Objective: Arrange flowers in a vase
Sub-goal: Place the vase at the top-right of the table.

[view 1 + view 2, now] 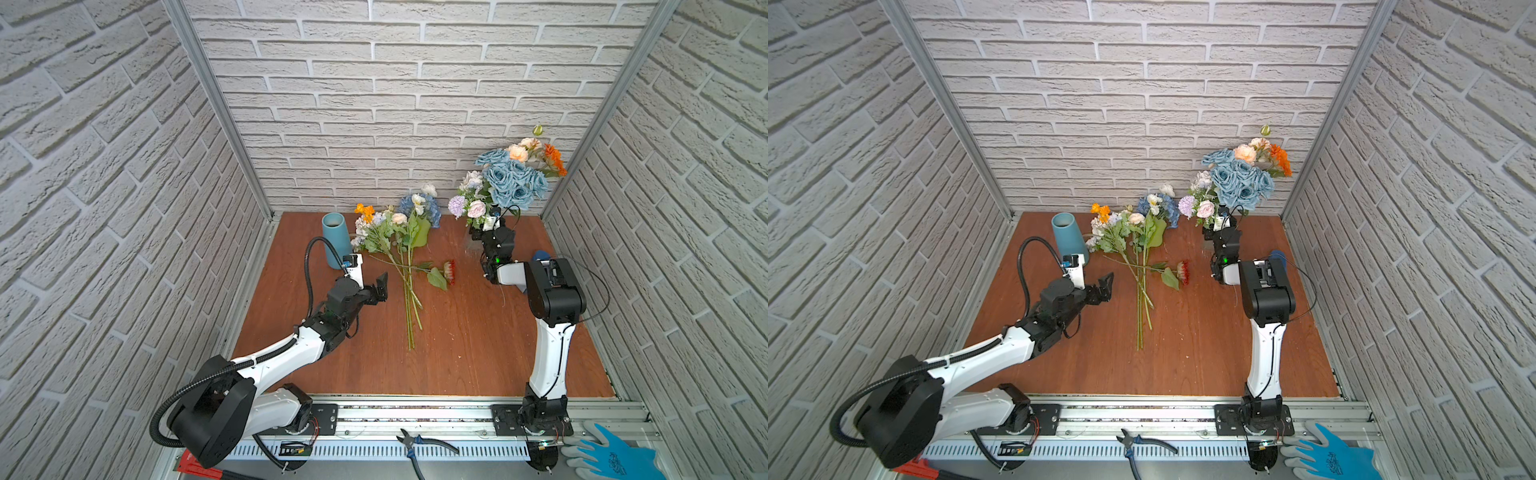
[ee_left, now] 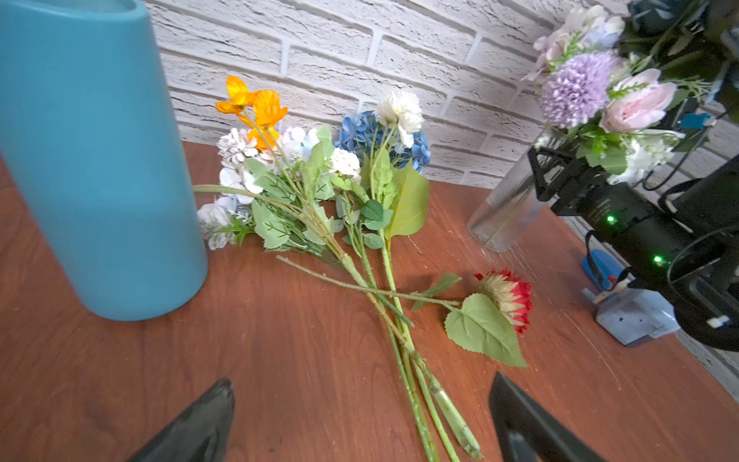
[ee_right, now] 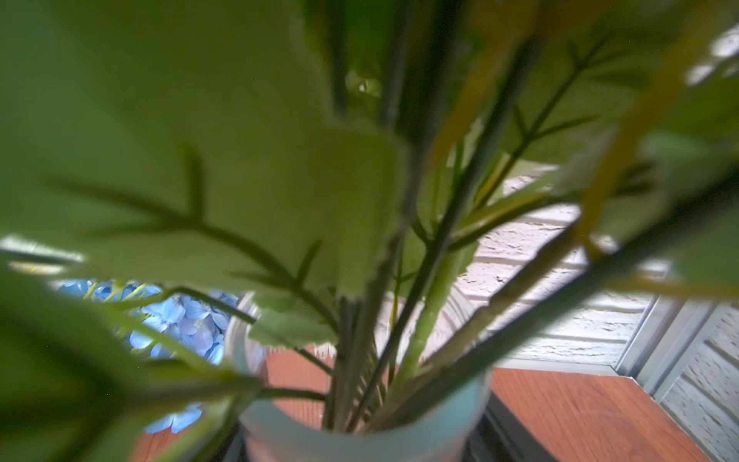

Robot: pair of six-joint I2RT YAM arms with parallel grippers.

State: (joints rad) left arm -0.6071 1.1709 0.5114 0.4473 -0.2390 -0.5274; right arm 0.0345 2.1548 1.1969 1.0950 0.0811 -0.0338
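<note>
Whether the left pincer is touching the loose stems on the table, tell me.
Apart. In a top view, bare table shows between the open left pincer and the stems; the left wrist view shows wood beside both fingers.

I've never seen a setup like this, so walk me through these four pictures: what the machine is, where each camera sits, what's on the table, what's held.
These are two robot arms mounted at the front of a wooden table, each ending in a two-fingered claw. Two pictures look down from overhead and are nearly identical; the other two come from cameras on the arms' wrists. The left claw is open and empty, near loose flowers lying flat on the table, a red bloom among them. A blue vase without flowers stands at the back. The right claw grips a clear vase that holds a bouquet; its wrist camera sees mostly blurred stems and leaves.
</note>
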